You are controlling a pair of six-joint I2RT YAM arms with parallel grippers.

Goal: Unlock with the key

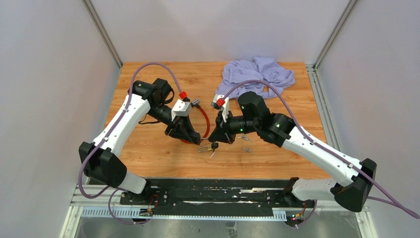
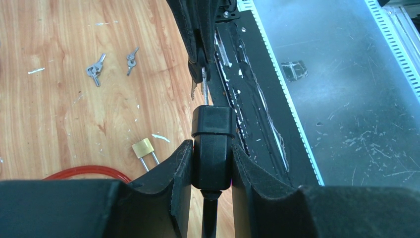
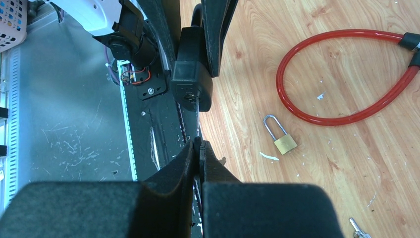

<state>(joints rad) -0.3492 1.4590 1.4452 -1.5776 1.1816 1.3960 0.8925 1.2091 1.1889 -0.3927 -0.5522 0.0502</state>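
The black lock head (image 2: 213,124) of a red cable lock (image 3: 341,74) is clamped between my left gripper's (image 2: 212,148) jaws, held high above the table's front middle. A silver key (image 3: 197,116) sticks into the face of the lock head (image 3: 190,84). My right gripper (image 3: 197,144) is shut on the key's bow, in line with the lock. In the top view the two grippers meet near the front middle, left (image 1: 190,135) and right (image 1: 219,136), with the lock head (image 1: 214,146) between them. The key (image 2: 204,87) also shows in the left wrist view.
A small brass padlock (image 3: 283,141) lies on the wood next to the red cable loop. Two loose key bunches (image 2: 95,69) (image 2: 131,55) lie on the table. A crumpled purple cloth (image 1: 257,72) sits at the back. A black rail (image 1: 213,191) runs along the near edge.
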